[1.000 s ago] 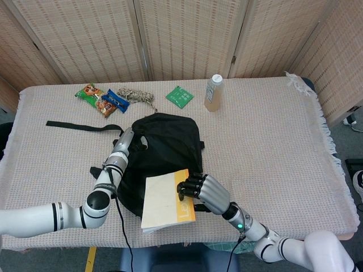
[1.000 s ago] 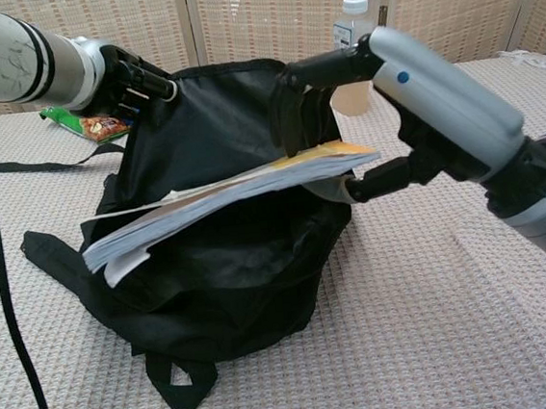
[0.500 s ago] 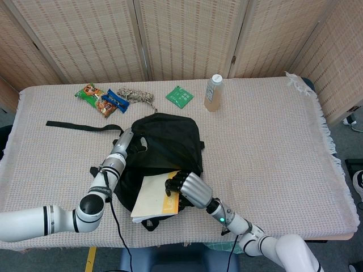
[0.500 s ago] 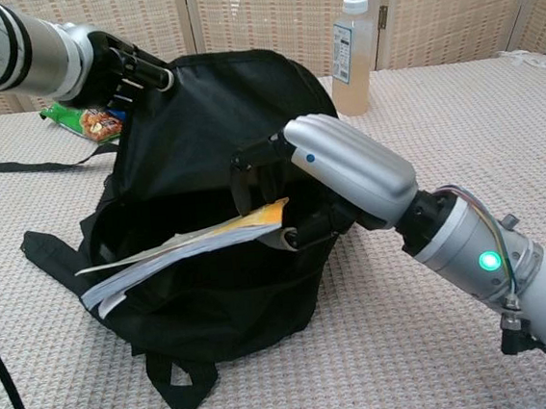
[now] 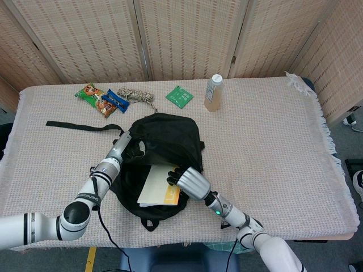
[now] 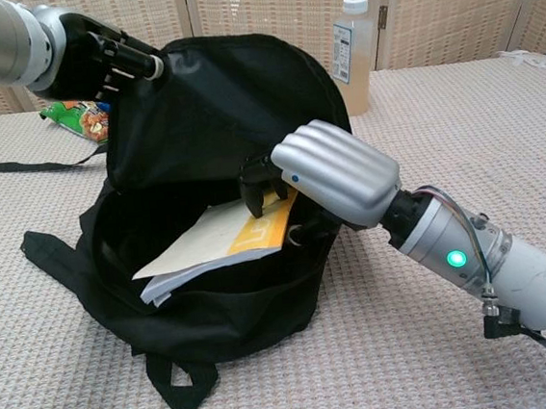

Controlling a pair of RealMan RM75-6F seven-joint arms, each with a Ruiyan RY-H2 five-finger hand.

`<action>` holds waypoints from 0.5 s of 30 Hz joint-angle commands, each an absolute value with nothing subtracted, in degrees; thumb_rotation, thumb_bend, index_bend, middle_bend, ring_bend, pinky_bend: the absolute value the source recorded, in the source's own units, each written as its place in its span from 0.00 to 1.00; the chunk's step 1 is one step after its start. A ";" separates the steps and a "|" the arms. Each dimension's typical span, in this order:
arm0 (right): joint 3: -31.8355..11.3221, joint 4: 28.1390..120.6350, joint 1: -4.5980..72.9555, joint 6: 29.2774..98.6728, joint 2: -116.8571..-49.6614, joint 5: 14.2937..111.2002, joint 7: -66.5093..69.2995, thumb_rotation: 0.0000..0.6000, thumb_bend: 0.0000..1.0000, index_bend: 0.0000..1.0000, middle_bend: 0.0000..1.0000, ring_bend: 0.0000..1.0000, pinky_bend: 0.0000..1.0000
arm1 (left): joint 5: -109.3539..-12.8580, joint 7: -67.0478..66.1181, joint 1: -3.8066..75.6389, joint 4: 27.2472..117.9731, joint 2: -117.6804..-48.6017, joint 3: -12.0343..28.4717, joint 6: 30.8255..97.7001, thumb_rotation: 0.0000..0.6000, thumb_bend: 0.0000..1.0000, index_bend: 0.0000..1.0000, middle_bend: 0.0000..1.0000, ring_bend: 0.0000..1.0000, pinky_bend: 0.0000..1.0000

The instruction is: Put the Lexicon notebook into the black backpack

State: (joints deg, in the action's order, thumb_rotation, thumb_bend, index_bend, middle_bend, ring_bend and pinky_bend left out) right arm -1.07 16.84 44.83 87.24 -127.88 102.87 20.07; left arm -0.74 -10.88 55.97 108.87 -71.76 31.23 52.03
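The black backpack (image 5: pixel 170 139) (image 6: pixel 217 123) lies open toward me at mid-table. My left hand (image 5: pixel 129 148) (image 6: pixel 104 58) grips its upper flap and holds it up. The Lexicon notebook (image 5: pixel 157 187) (image 6: pixel 221 243), white with an orange edge, sits tilted partway inside the mouth of the bag. My right hand (image 5: pixel 187 180) (image 6: pixel 333 172) grips the notebook's orange right edge at the opening. The notebook's far end is visible inside the bag.
At the back of the table stand a drink bottle (image 5: pixel 213 93) (image 6: pixel 351 42), a green packet (image 5: pixel 179 96), a coiled rope (image 5: pixel 138 96) and snack packs (image 5: pixel 102 100) (image 6: pixel 79 121). A black strap (image 5: pixel 79 126) trails left of the bag.
My right hand has pushed the notebook forward and down into the bag's mouth. The left hand has raised the flap higher.
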 commanded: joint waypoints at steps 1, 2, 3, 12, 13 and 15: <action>-0.49 14.92 45.96 85.81 -128.30 102.34 15.21 1.00 0.51 0.98 0.55 0.58 0.53 | -1.35 -10.02 55.75 109.67 -70.98 30.84 51.43 1.00 0.77 0.70 0.42 0.29 0.11; -0.38 14.77 46.18 85.77 -128.32 102.31 14.11 1.00 0.51 0.98 0.55 0.58 0.53 | -1.47 -9.81 55.78 109.83 -70.81 30.72 51.32 1.00 0.77 0.70 0.42 0.29 0.11; -0.22 14.55 46.41 85.62 -128.35 102.32 12.85 1.00 0.51 0.98 0.55 0.58 0.53 | -1.55 -9.57 55.82 109.96 -70.68 30.62 51.25 1.00 0.77 0.70 0.41 0.29 0.11; -0.48 14.04 48.90 81.65 -128.97 100.57 0.71 1.00 0.51 0.99 0.55 0.60 0.52 | -1.67 -7.49 56.44 111.27 -69.04 29.61 49.87 1.00 0.77 0.70 0.42 0.29 0.11; -0.81 14.50 49.18 80.95 -129.16 100.03 0.12 1.00 0.51 0.99 0.55 0.60 0.52 | -1.75 -7.28 56.56 111.36 -68.92 29.42 49.84 1.00 0.77 0.70 0.42 0.29 0.11; -1.21 15.08 49.56 80.08 -129.38 99.34 -0.68 1.00 0.51 0.99 0.55 0.59 0.51 | -1.88 -6.93 56.75 111.46 -68.81 29.15 49.88 1.00 0.77 0.70 0.42 0.29 0.11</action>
State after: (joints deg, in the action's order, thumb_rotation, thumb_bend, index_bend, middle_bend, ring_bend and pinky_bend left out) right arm -0.72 14.55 48.95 80.89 -129.03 100.14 0.23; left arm -1.82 -7.04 56.67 111.40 -68.87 29.25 49.87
